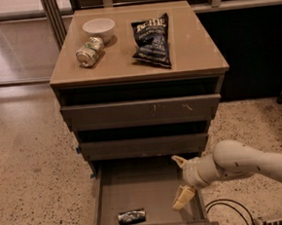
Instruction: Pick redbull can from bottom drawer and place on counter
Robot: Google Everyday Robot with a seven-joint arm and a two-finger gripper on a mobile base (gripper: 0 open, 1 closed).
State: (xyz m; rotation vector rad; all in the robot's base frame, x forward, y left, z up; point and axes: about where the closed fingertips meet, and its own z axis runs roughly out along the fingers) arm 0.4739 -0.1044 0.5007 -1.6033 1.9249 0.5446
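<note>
Find the redbull can (131,216) on its side at the front of the bottom drawer (137,183). Expect light, slick, roll-prone metal; clasp across its slim middle. Note the gripper (181,179) over the drawer's right side, fingers (183,198) spread wide

Two cans show: one green-and-silver can (89,52) lying on the bench (195,51), and one redbull can (131,216) in the bottom drawer (137,188). The bench also carries one white bowl (99,28) and one dark chip bag (151,40). There are three drawers (141,112) in all. One claw (181,179), its two fingers spread apart, hangs over the bottom drawer's right side.
</note>
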